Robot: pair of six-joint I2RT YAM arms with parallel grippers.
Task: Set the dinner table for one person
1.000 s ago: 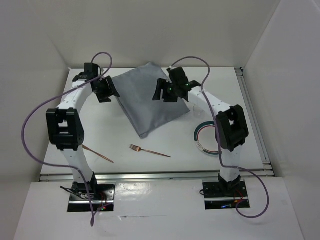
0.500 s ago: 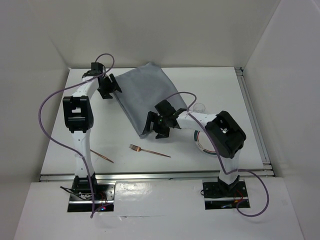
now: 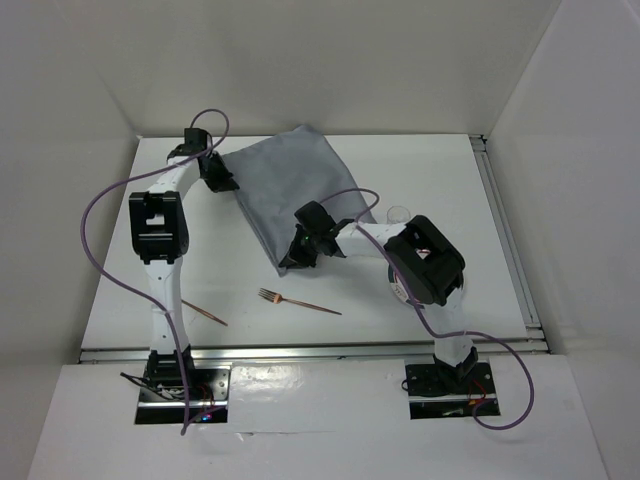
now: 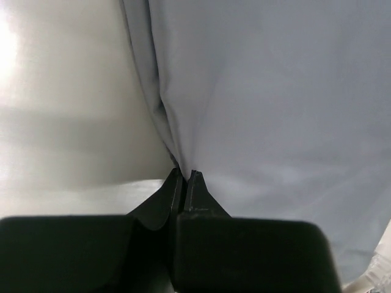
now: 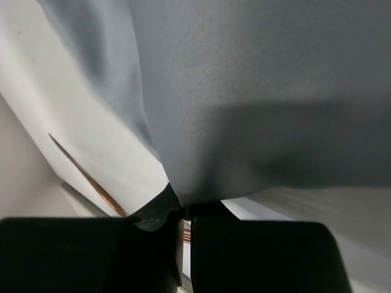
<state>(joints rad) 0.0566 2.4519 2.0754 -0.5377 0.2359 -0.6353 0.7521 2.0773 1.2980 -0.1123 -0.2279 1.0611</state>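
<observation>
The grey cloth mat (image 3: pixel 295 190) lies askew on the white dinner table (image 3: pixel 450 170), its long side running from back to front. My left gripper (image 3: pixel 219 173) is at the mat's left corner and is shut on the cloth edge (image 4: pixel 174 146), which puckers at the fingertips. My right gripper (image 3: pixel 297 252) is at the mat's near corner, shut on that corner (image 5: pixel 201 177), which is lifted a little. A copper fork (image 3: pixel 298 301) and a second thin copper utensil (image 3: pixel 205 312) lie near the table's front edge.
A clear glass (image 3: pixel 398 213) stands right of the mat. A plate with a coloured rim (image 3: pixel 397 287) is mostly hidden under my right arm. Aluminium rails (image 3: pixel 300 350) run along the front and right edges. The copper utensil (image 5: pixel 85 174) shows beside the right fingers.
The right gripper came down from the mat's right side to its near corner and closed on it. The left gripper shifted to the left corner and closed on the edge.
</observation>
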